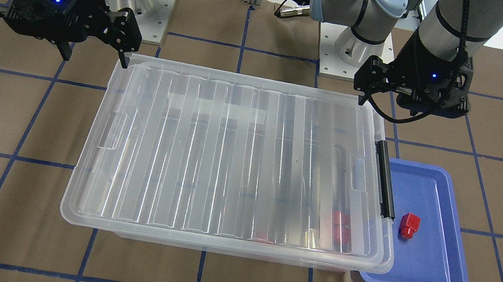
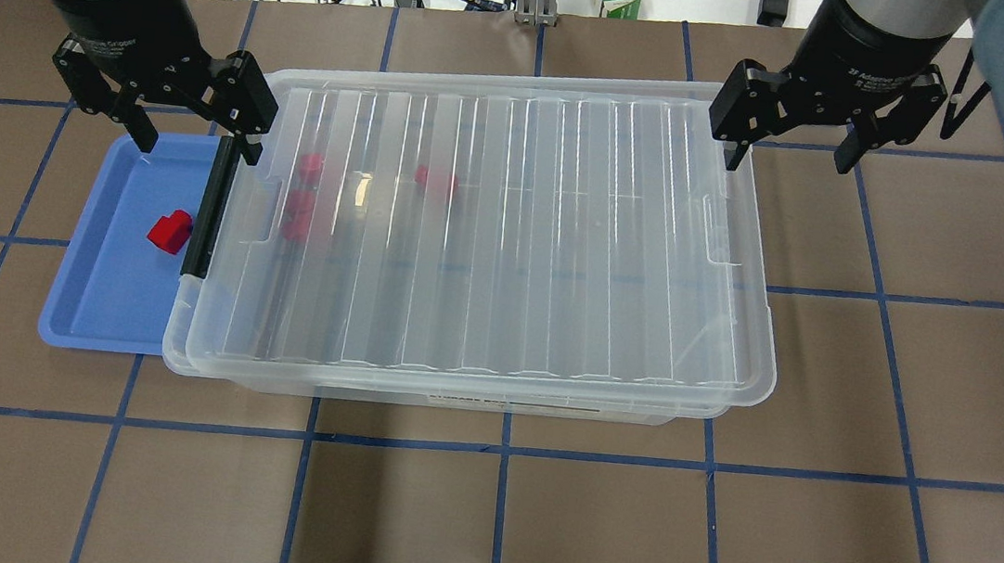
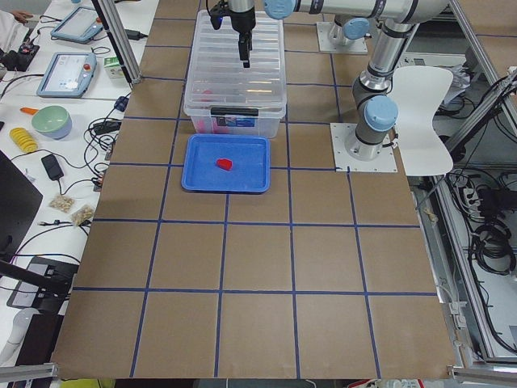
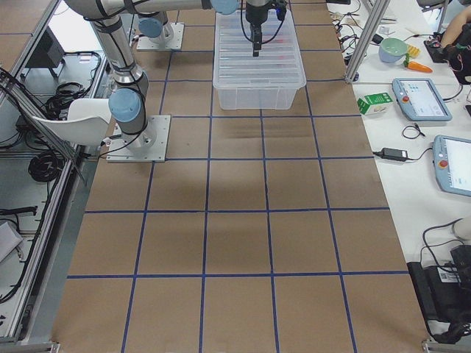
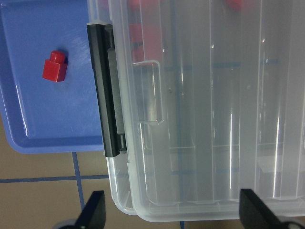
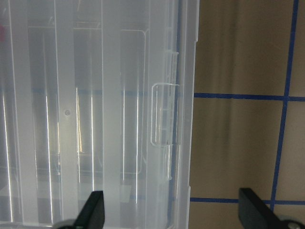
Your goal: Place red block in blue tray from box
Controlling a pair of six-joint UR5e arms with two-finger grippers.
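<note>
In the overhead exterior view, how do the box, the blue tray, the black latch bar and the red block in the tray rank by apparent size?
1. box
2. blue tray, one edge hidden by the box
3. black latch bar, long but thin
4. red block

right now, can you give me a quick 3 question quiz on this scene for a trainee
1. True or false: the lid is on the box.
2. The one red block not under the lid lies: A in the blue tray; B on top of the lid; C leaning against the box.
3. Fill in: the left end effector and the right end effector are both ___ (open or shut).

Key: 1 true; 2 A; 3 open.
</note>
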